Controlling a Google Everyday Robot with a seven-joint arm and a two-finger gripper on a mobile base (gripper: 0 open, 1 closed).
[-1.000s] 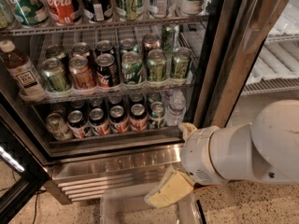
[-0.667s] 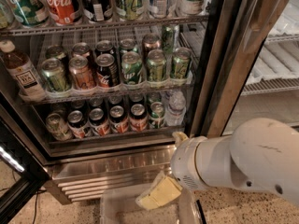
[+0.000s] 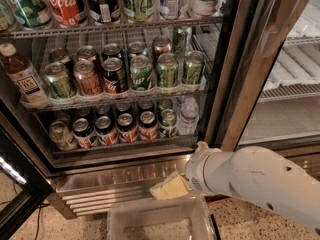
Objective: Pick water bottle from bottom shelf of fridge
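Observation:
The water bottle (image 3: 187, 115) is small, clear and ribbed. It stands at the right end of the bottom shelf (image 3: 125, 143), beside rows of soda cans (image 3: 126, 126). The fridge (image 3: 235, 59) has its door open, with steel frame and louvred base. My gripper (image 3: 170, 188), cream-coloured, hangs low in front of the fridge base, below the bottle and slightly to its left, and holds nothing I can see. The white arm (image 3: 255, 179) comes in from the lower right.
A brown tea bottle (image 3: 22, 76) stands at the left of the middle rack. More cans (image 3: 140, 71) fill the middle rack and the top one. A clear plastic bin (image 3: 160, 221) sits below the gripper. The open door's edge (image 3: 15, 184) is at lower left.
The arm has swung left and the gripper has moved left and down, closer to the fridge base. The bottle and cans have not moved.

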